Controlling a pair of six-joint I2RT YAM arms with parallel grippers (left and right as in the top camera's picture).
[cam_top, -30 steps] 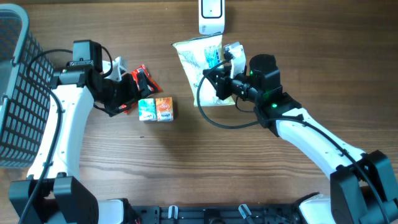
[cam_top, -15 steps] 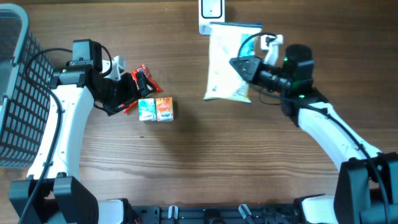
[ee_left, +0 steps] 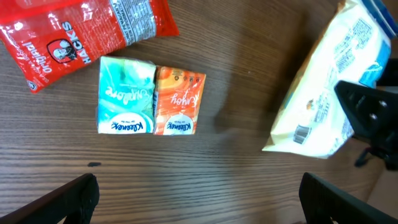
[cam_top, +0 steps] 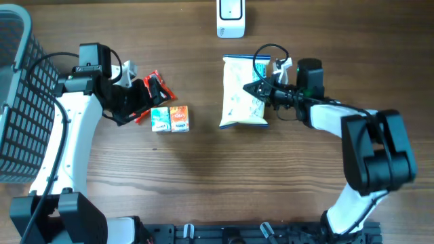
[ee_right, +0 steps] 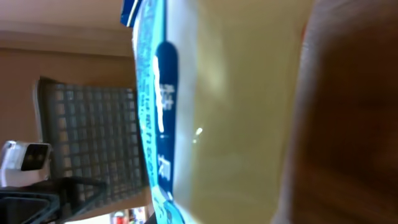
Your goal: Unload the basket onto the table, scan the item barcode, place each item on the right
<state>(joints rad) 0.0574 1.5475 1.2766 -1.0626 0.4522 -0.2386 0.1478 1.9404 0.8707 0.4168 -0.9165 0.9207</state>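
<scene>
My right gripper is shut on the right edge of a cream and blue snack bag. It holds the bag above the table, below the white scanner at the far edge. In the right wrist view the bag fills most of the frame and hides the fingers. The left wrist view shows the bag at the right with a small barcode near its lower corner. My left gripper stands wide open over the red snack packet and the two tissue packs, nothing between its fingers.
A red snack packet lies under my left gripper. A teal tissue pack and an orange tissue pack sit side by side just below it. A grey mesh basket stands at the left edge.
My right arm swung the bag rightward up to the scanner, then brought it down and away from it, turning it upright. The left arm has not moved.
</scene>
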